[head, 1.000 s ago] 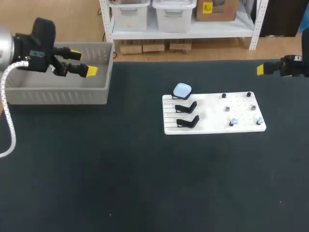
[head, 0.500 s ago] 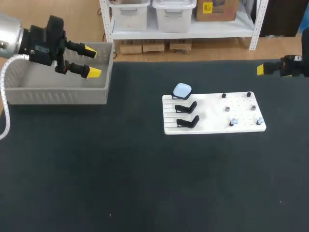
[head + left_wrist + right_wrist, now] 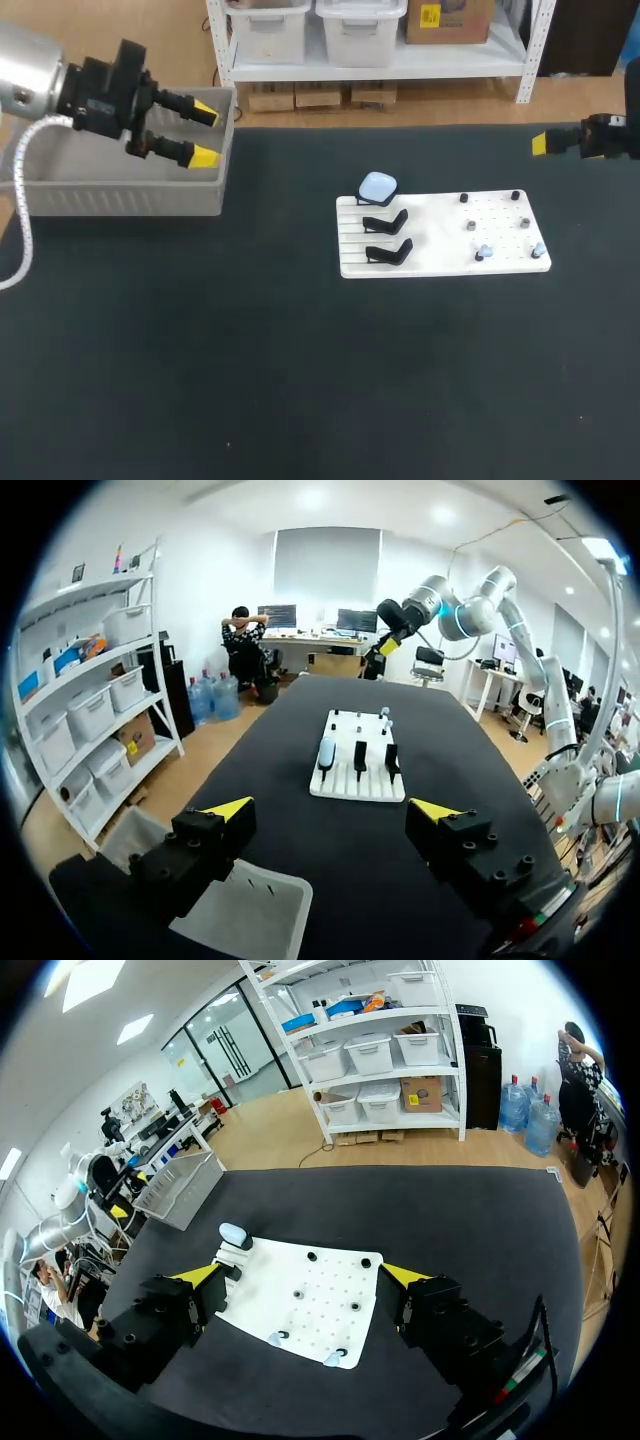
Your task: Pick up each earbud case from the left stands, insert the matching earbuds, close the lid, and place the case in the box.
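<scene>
You have the black counter [image 3: 300, 380] carrying the grey box [image 3: 120, 195] at the upper left of the frame and the white board [image 3: 440, 255] right of centre. Your left tool [image 3: 205, 132] hangs released and empty over the box's right end. Your right tool [image 3: 302, 1278] is likewise spread wide with nothing in it, at the head view's upper right edge. The pale blue earbud case [image 3: 378, 185] sits at the board's left end, on the uppermost of three black stands [image 3: 387, 221]; the other two are bare. Two small earbuds [image 3: 484, 251] lie near the board's lower right corner. The likely trouble is that the rounded case gets nudged off its perch if a finger lands off-centre. A finger could also clip the bare stand just beside it.
</scene>
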Available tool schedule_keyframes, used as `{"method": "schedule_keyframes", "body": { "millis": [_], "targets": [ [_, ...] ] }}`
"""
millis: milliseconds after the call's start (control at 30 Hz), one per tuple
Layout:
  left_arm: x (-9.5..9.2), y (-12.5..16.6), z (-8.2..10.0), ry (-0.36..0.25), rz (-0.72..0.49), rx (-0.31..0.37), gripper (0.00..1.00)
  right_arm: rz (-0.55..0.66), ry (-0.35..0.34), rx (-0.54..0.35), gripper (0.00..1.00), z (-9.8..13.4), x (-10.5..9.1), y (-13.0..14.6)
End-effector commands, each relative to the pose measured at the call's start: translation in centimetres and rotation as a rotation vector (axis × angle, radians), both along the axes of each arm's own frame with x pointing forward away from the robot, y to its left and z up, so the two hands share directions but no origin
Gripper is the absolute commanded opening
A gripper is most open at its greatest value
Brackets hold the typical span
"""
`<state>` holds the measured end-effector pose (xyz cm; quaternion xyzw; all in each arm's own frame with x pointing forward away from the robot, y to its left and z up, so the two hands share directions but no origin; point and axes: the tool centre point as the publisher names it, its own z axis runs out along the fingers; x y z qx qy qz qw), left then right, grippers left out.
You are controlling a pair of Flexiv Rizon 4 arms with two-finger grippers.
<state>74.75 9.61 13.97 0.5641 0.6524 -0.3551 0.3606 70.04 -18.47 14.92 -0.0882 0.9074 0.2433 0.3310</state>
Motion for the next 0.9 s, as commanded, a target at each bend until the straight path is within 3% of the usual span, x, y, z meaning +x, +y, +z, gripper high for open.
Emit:
{"method": "schedule_keyframes", "body": {
  "millis": [33, 433, 667, 767, 900],
  "targets": [
    [1.7, -1.8, -0.7, 0.002, -0.044, 0.025, 1.0, 0.0, 0.0, 0.0, 1.0, 0.0, 0.0, 0.0],
    [2.4, -6.2, -3.1, 0.048, -0.146, 0.025, 1.0, 0.0, 0.0, 0.0, 1.0, 0.0, 0.0, 0.0],
    [2.3, -8.0, -4.2, 0.038, -0.158, 0.011, 1.0, 0.0, 0.0, 0.0, 1.0, 0.0, 0.0, 0.0],
    [2.3, -8.7, -4.5, 0.033, -0.163, 0.007, 0.75, 0.0, 0.0, 0.0, 1.0, 0.0, 0.0, 0.0],
    [2.3, -9.7, -4.9, 0.033, -0.17, 0.008, 0.61, 0.0, 0.0, 0.0, 1.0, 0.0, 0.0, 0.0]
  ]
}}
